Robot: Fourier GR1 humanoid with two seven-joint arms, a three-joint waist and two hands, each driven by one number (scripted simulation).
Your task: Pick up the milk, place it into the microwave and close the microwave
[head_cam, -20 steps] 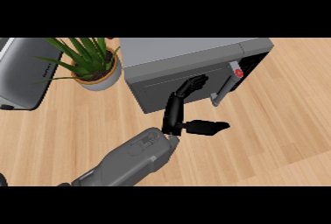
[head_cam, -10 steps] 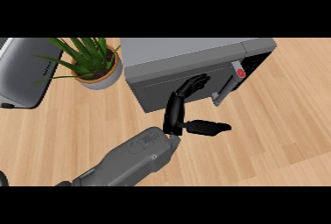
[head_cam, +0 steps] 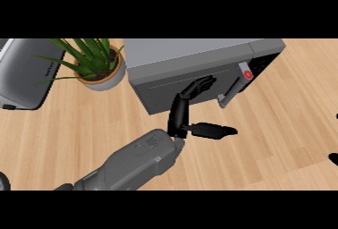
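The grey microwave (head_cam: 191,53) stands at the back of the wooden counter. Its door (head_cam: 165,91) is shut, with the black control panel at the right. The milk is not in view; the red spot is on the end of the door's grey handle. My left hand (head_cam: 178,114) reaches up from the lower middle. It is open, its straight fingers (head_cam: 198,87) lie against the door's front and its thumb points right. Only a black sliver of my right hand (head_cam: 334,157) shows at the right edge.
A potted green plant (head_cam: 99,67) stands just left of the microwave. A grey appliance (head_cam: 26,71) lies at the far left edge. Bare wooden counter (head_cam: 277,134) stretches right of and in front of the microwave.
My left hand has crept very slightly farther along the door. The door still looks shut.
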